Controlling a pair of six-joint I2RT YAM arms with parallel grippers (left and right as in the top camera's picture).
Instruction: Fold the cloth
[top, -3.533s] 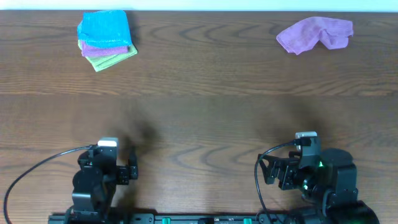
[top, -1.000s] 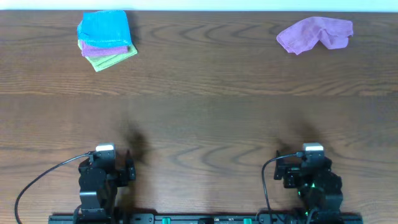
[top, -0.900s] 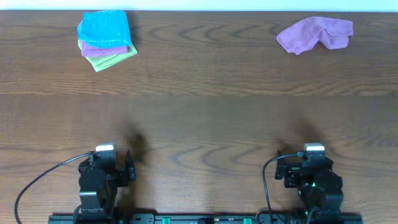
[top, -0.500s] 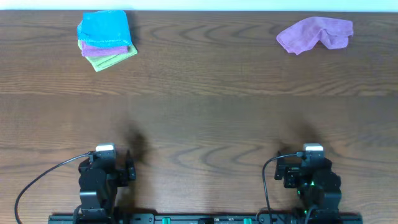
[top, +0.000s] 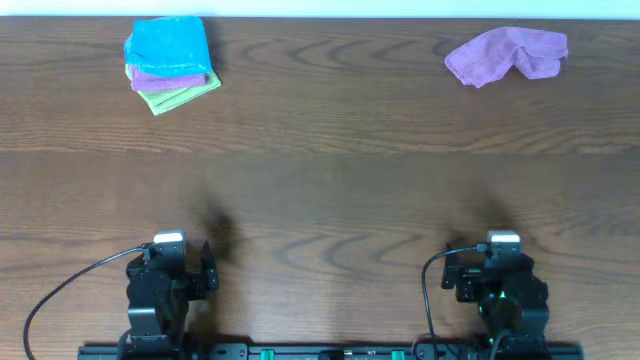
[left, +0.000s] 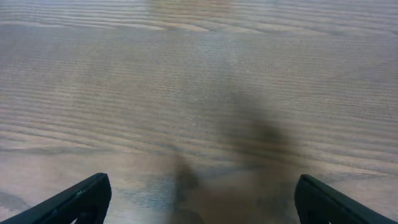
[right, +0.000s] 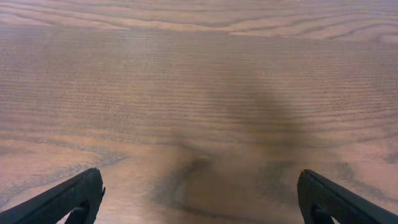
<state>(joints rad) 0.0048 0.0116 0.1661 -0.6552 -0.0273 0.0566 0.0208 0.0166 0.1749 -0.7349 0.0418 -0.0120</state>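
A crumpled purple cloth (top: 507, 54) lies at the far right of the wooden table. A stack of folded cloths (top: 170, 64), blue on top of purple and green, sits at the far left. My left gripper (top: 170, 262) is at the near left edge, far from both, open and empty; its wrist view shows its spread fingers (left: 199, 199) over bare wood. My right gripper (top: 500, 262) is at the near right edge, open and empty; its fingers (right: 199, 196) are also spread over bare wood. Neither wrist view shows any cloth.
The brown wooden table (top: 330, 180) fills the view. A pale wall strip runs along the far edge. Black cables loop from each arm base at the near edge.
Since 3.5 s ago both arms have come down a little and the right one has turned straight. In the last second nothing has moved.
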